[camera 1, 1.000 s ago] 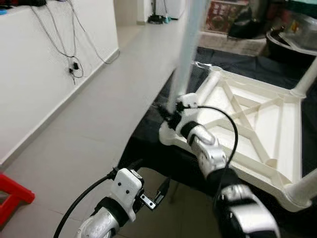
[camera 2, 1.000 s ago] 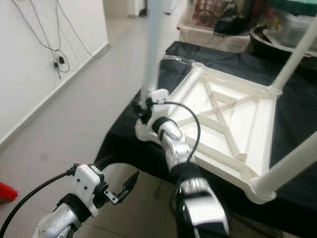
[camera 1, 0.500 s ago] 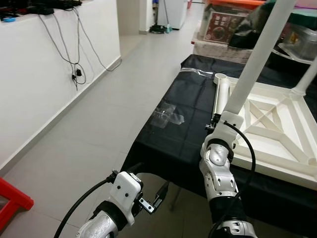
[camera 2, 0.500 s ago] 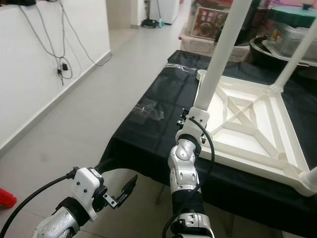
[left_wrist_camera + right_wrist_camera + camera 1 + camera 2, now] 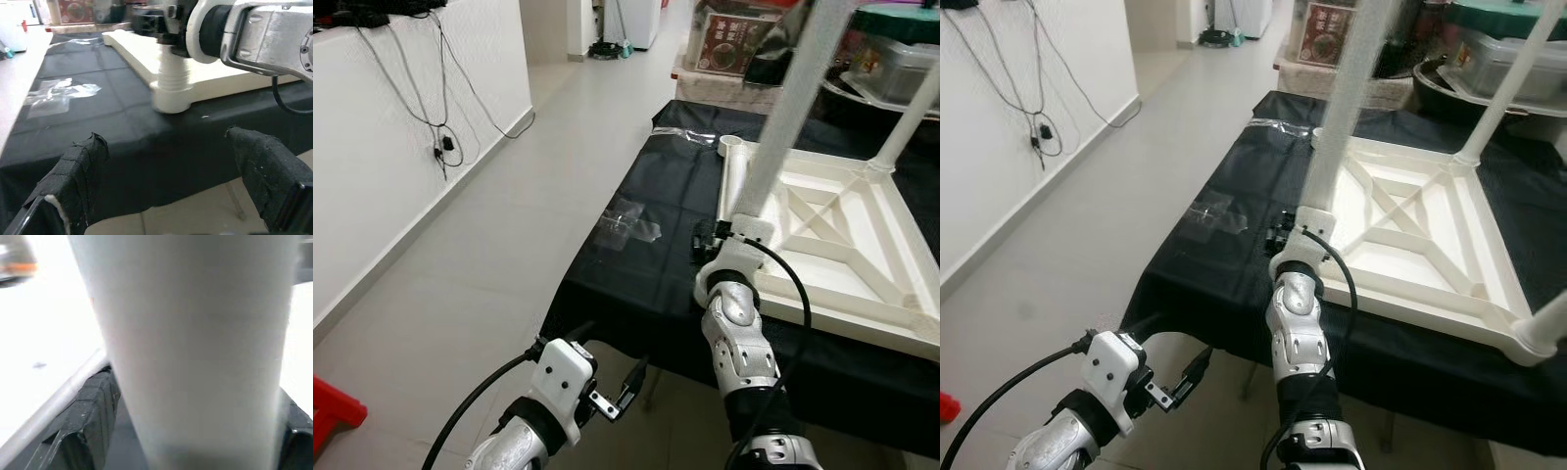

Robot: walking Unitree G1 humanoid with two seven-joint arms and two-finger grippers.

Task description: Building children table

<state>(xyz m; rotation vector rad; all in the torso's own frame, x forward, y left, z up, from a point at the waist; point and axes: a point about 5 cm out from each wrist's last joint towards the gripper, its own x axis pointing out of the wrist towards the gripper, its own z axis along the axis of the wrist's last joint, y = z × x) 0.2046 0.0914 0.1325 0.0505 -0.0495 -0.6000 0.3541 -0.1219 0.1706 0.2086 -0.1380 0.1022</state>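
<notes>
You're in a home, a hallway-like room: pale tiled floor (image 5: 509,196), white wall (image 5: 382,147) with loose cables (image 5: 440,88) hanging down, an open doorway at the far end with a white appliance (image 5: 641,20) beyond. A black cloth (image 5: 1224,255) covers the work table; storage boxes (image 5: 734,44) and a lidded tub (image 5: 1518,59) are stacked behind it. A red stool (image 5: 333,411) sits on the floor.

The leg (image 5: 783,117) is blurred and runs past the top edge. The right gripper (image 5: 190,431) fingertips are hidden behind it. The tabletop (image 5: 862,245) is cut off at the right edge.
</notes>
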